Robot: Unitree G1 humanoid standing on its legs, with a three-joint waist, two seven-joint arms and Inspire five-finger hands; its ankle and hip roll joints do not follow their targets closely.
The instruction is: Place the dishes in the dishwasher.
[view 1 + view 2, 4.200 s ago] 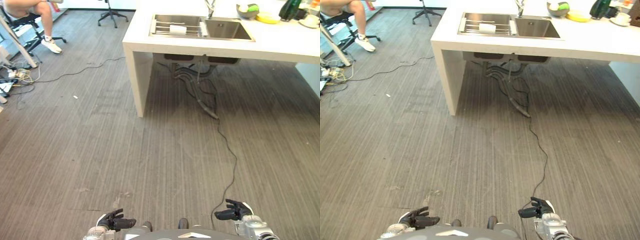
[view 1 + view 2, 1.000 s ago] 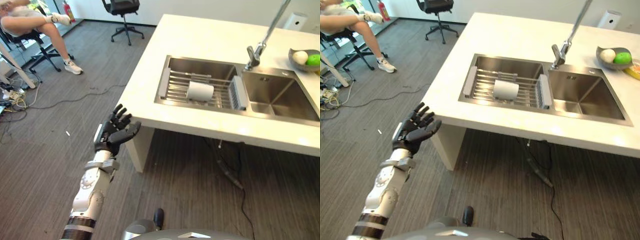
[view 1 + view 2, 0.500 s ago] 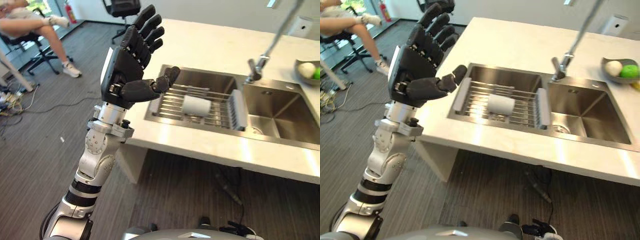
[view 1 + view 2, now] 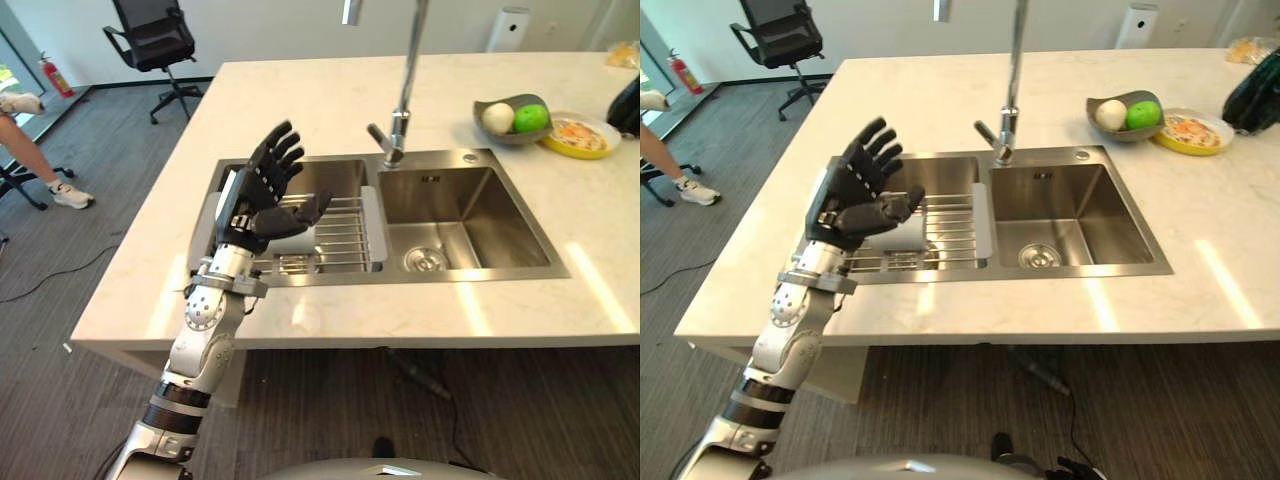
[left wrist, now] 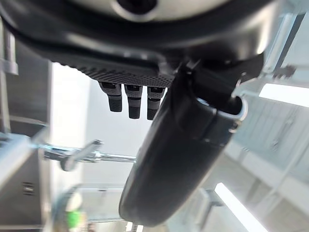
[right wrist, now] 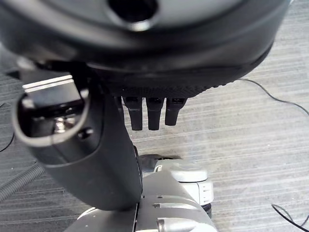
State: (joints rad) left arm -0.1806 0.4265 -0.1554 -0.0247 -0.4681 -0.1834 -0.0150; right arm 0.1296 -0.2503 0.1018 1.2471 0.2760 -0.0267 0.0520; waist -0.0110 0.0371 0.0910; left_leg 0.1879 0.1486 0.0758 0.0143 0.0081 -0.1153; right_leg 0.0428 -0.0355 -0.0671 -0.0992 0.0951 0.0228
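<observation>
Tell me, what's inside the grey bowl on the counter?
The grey bowl holds a pale round fruit and a green one. Anything under them is hidden.

Office kitchenette or test kitchen set up in an open office. Pale stone counter standing free as an island, with a double steel sink sunk in at the centre and a tall tap at 12 o'clock of it. Wire drying rack across the left basin. Fruit bowl and yellow plate towards 2 o'clock. Grey carpet floor, black swivel chair at 11 o'clock, red fire extinguisher at 10 o'clock.
</observation>
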